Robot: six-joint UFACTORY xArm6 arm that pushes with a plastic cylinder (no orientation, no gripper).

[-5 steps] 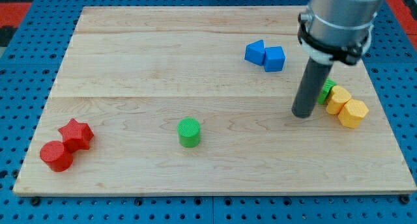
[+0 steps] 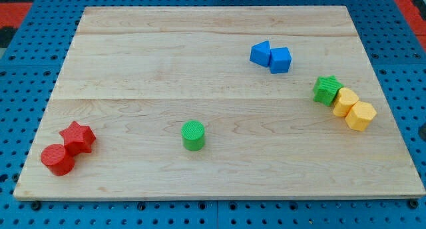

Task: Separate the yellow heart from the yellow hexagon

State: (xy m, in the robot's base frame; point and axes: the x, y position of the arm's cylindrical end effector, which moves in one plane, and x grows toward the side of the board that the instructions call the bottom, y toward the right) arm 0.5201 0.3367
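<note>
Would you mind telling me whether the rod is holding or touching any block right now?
Nothing is held: my tip is just in view at the right edge, clear of the blocks, and the yellow heart lies against the yellow hexagon.

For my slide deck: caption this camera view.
Yellow heart and yellow hexagon touching beside green star at view's right; tip partly in view at the right edge.

Yellow heart (image 2: 344,102) wedged between green star (image 2: 327,89) and yellow hexagon (image 2: 361,116), all touching (no gap). Open desk (image 2: 133,69) lies toward the view's left and bottom of them.
</note>
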